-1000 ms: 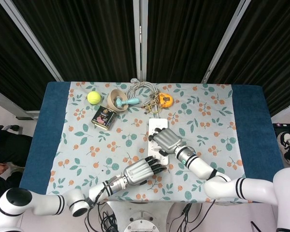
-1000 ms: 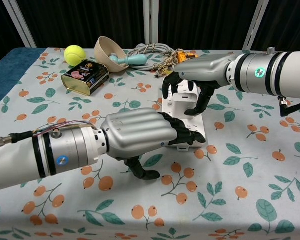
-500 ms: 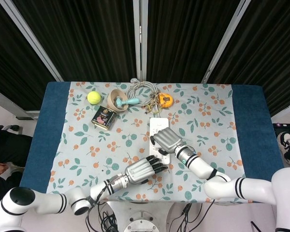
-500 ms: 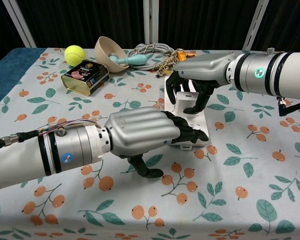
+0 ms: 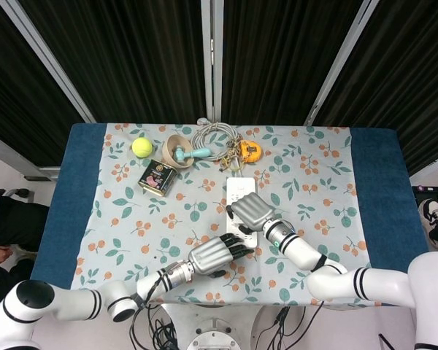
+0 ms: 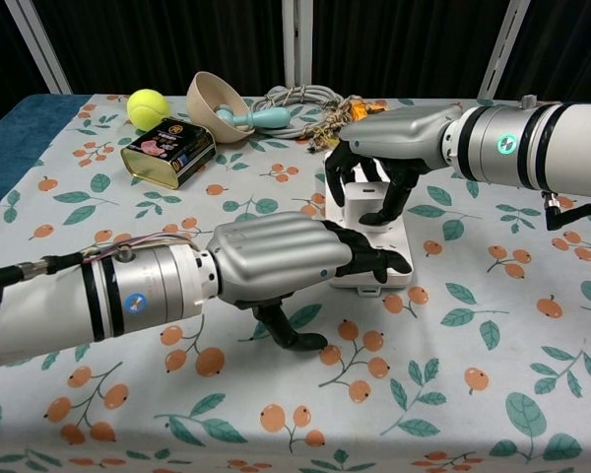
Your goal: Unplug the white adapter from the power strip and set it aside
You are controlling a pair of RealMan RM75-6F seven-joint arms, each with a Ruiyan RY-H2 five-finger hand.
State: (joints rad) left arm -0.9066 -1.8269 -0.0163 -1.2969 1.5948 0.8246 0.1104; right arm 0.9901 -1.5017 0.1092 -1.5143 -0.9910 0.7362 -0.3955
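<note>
Mid-table on the floral cloth (image 6: 492, 335), the right hand (image 6: 389, 148) curls over the white adapter (image 6: 360, 202), fingers on both sides, seated in the power strip (image 6: 389, 266). The left hand (image 6: 276, 261) pins the strip's near end, fingers extended. Adapter looks like a light, rigid, smooth plastic block (slippery, probably): squeeze its flat sides and pull straight up.

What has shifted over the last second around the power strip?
The right hand has closed down around the white adapter, fingers now on both its sides; whether it grips firmly is unclear. The left hand stayed in place, its fingertips pressing on the near end of the power strip. The adapter is still plugged in; the tin, ball and bowl have not moved.
</note>
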